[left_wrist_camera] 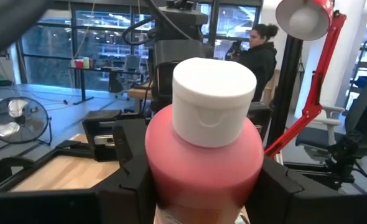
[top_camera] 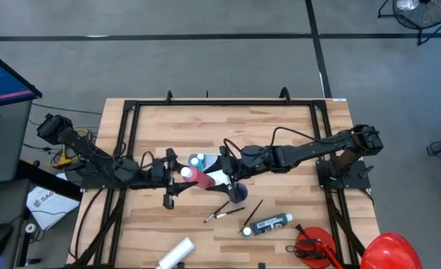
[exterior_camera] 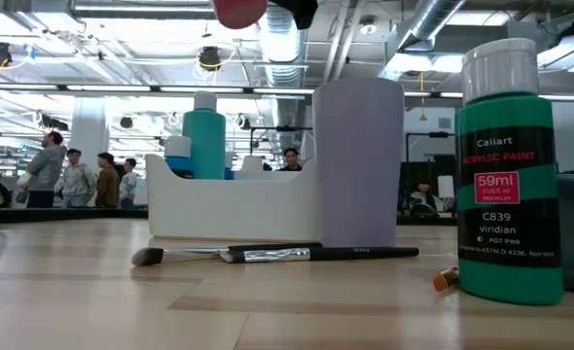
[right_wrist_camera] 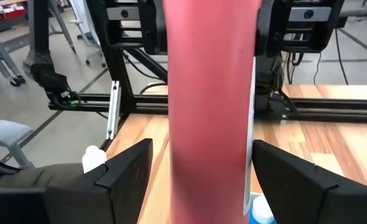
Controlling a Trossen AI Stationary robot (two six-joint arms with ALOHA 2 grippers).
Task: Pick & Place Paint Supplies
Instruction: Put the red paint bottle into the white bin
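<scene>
At the middle of the wooden table (top_camera: 280,127), a red plastic paint bottle with a white flip cap (top_camera: 194,175) hangs in the air between the two arms, cap end pointing toward nine o'clock. The left hand (top_camera: 177,170) is clamped on it: the left wrist view shows the bottle seated between the two dark fingers (left_wrist_camera: 129,163), cap toward the camera. The right hand (top_camera: 222,173) sits at the bottle's other end, toward three o'clock, and its wrist view shows its fingers (right_wrist_camera: 124,167) spread to either side of the red body with gaps showing, so it is open around the bottle, not gripping.

This looks like a handover in mid-air, directly above the white plastic caddy (exterior_camera: 238,206) that already holds a light blue bottle (exterior_camera: 207,134). A grey-lilac cup (exterior_camera: 358,160) stands at the caddy's three o'clock side.

Which arm ends up carrying the bottle cannot be told from here. If the right hand is receiving, it needs to close on the body before the left lets go; if it has let go, the left alone must lower the bottle into a free compartment without striking the blue one.

Still out on the table toward six o'clock: three thin dark-handled brushes (exterior_camera: 277,255), a black tube with a white cap (top_camera: 269,223), and a white tube (top_camera: 176,254).
</scene>
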